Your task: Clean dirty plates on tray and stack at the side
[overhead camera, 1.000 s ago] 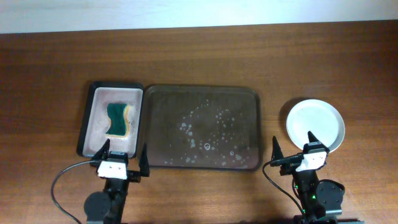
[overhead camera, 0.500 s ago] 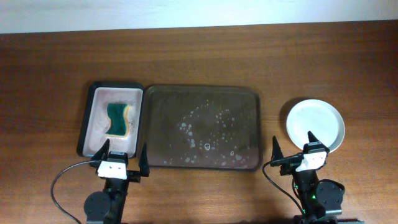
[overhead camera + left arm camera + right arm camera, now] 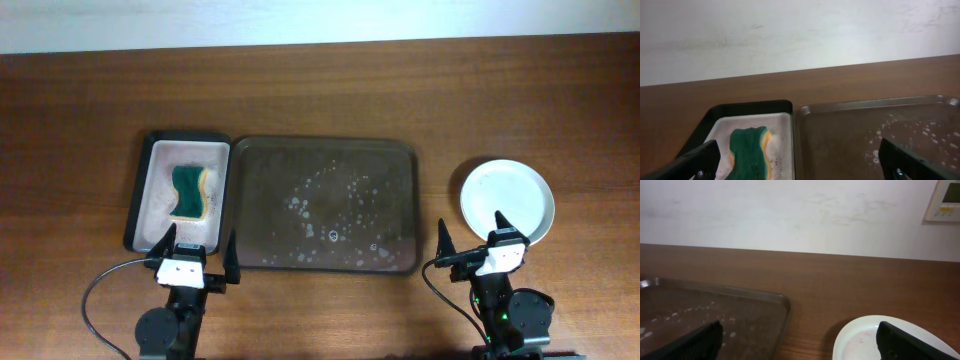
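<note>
The dark brown tray (image 3: 260, 160) lies mid-table with no plates on it, only soap suds and wet spots; it also shows in the left wrist view (image 3: 840, 120) and the right wrist view (image 3: 755, 305). The plates (image 3: 507, 201) sit as one round white stack on the wood right of the tray, seen too in the right wrist view (image 3: 865, 335); I cannot tell how many are stacked. My left gripper (image 3: 197, 257) is open and empty at the front edge, below the sponge tray. My right gripper (image 3: 471, 242) is open and empty, just in front of the plates.
A black-rimmed whitish sponge tray (image 3: 142, 190) holds a green and yellow sponge (image 3: 188, 191) left of the brown tray, seen too in the left wrist view (image 3: 747, 150). A pale wall runs along the table's far edge.
</note>
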